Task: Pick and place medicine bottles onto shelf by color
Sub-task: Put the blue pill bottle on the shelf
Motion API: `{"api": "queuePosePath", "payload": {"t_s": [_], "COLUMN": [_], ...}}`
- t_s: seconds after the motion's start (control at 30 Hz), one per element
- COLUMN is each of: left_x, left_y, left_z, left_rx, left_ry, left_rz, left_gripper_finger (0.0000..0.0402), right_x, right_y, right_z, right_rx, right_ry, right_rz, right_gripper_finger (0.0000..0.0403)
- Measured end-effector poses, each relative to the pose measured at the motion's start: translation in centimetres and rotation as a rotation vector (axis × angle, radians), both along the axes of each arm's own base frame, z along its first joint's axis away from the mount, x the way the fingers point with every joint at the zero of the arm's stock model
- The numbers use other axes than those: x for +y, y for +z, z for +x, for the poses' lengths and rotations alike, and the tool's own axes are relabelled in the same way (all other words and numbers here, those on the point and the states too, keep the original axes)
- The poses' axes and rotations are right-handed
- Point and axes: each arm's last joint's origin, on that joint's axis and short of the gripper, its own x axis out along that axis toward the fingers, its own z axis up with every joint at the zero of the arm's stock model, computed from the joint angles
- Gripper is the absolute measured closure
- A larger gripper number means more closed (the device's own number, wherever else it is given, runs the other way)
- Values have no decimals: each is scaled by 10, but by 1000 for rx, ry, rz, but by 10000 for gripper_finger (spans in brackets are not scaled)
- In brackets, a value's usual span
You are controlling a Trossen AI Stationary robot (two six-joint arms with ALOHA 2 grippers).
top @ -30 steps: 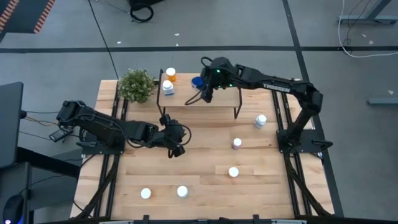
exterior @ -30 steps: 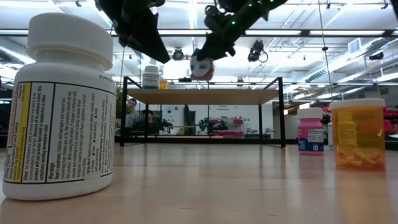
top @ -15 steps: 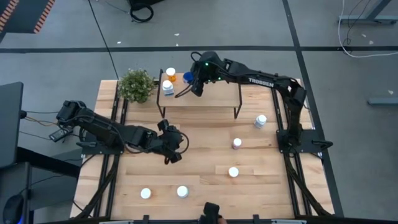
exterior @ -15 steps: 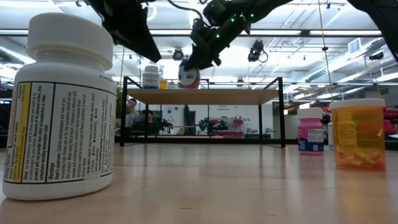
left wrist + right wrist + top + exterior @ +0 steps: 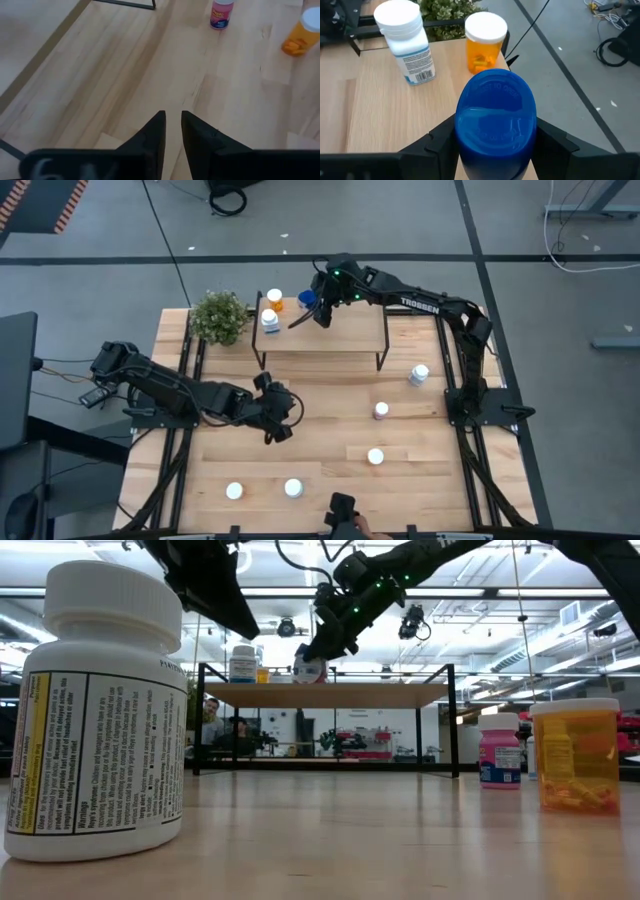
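Observation:
My right gripper (image 5: 313,307) is shut on a blue-lidded bottle (image 5: 495,120) over the far left part of the shelf (image 5: 330,338), a light-wood board on black legs. An orange bottle (image 5: 274,300) and a bluish-white bottle (image 5: 269,320) stand on the shelf's left end. They also show in the right wrist view, orange (image 5: 485,42) and bluish-white (image 5: 405,42). My left gripper (image 5: 276,418) is slightly open and empty over the table, near of the shelf. Several white-capped bottles stand on the table, among them a pink one (image 5: 380,410). My right gripper pinches the blue-lidded bottle's body just below the lid (image 5: 465,150), one finger (image 5: 440,140) on each of two opposite sides. The fingers slant down from the table's right. The lid faces back toward the wrist. Whether the bottle's base (image 5: 309,670) touches the shelf, I cannot tell.
A green potted plant (image 5: 219,316) stands left of the shelf. Bottles stand at the table's right (image 5: 419,373), middle (image 5: 375,456) and near edge (image 5: 293,487), (image 5: 234,491). A large white bottle (image 5: 100,710) stands close in the low view. A dark object (image 5: 342,508) shows at the near edge.
My right gripper has carried the blue-lidded bottle toward the table's left along the shelf's far side and down to shelf height, still shut on it. My left gripper has shifted a little toward the near left.

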Motion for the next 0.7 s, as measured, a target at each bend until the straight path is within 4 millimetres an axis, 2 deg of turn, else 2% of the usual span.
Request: {"api": "queuePosePath", "payload": {"t_s": [0.37, 0.53, 0.7], "left_x": [-1, -1, -1], "left_y": [0, 0, 0], "left_z": [0, 0, 0], "left_rx": [-1, -7, -10], "left_ry": [-1, 8, 11], "left_rz": [-2, -12, -15], "left_gripper_finger": [343, 344, 341], "right_x": [-4, -13, -25], "right_y": [-2, -2, -1], "right_z": [0, -6, -14], "right_rx": [8, -14, -32], "right_ry": [58, 124, 120], "right_rz": [-46, -41, -27], "right_gripper_finger": [198, 198, 198]}}
